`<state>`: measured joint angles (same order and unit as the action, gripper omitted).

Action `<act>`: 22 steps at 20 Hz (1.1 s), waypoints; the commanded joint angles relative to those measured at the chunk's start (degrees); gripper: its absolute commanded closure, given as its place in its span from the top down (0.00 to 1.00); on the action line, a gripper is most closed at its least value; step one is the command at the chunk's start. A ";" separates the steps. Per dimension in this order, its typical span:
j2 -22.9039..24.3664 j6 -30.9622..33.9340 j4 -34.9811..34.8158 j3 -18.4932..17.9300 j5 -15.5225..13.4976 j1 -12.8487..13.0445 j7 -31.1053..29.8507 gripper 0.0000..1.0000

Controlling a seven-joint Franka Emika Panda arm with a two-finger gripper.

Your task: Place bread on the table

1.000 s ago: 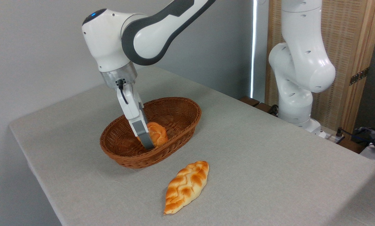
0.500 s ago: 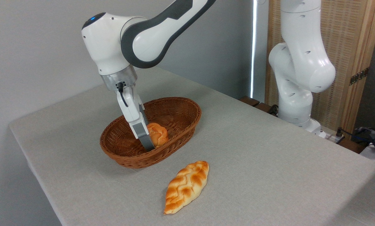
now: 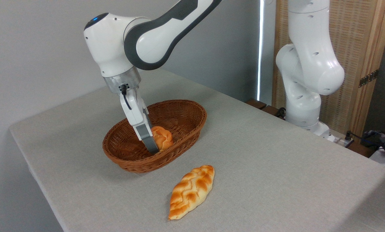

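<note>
Since a second ago, our gripper (image 3: 154, 144) has moved down slightly and started closing on the bread (image 3: 161, 137). We are closing on it inside the basket (image 3: 179, 151), near the table (image 3: 276, 167)'s left edge; carrying and placing remain.

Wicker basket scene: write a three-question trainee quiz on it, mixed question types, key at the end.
1. True or false: the round bun lies on the grey table.
2. What lies in front of the wicker basket? A) braided loaf B) knife C) cup
3. Where do the gripper fingers reach?

Key: 1. False, it is inside the basket. 2. A. 3. Into the basket, closing on the bun.
</note>
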<state>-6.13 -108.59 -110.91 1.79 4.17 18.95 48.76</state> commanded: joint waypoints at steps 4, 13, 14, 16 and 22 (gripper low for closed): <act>0.33 0.31 -0.01 -0.47 0.75 0.39 0.90 0.30; 0.68 1.10 0.34 -0.39 0.66 0.48 0.81 0.30; 0.77 1.19 0.43 -0.39 0.66 0.48 0.64 0.30; 1.03 1.19 0.87 -0.39 0.31 0.48 0.20 0.30; 2.61 6.98 5.52 -0.65 -1.96 0.39 -0.77 0.30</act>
<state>-5.17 -105.02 -107.82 1.82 4.06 18.97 48.62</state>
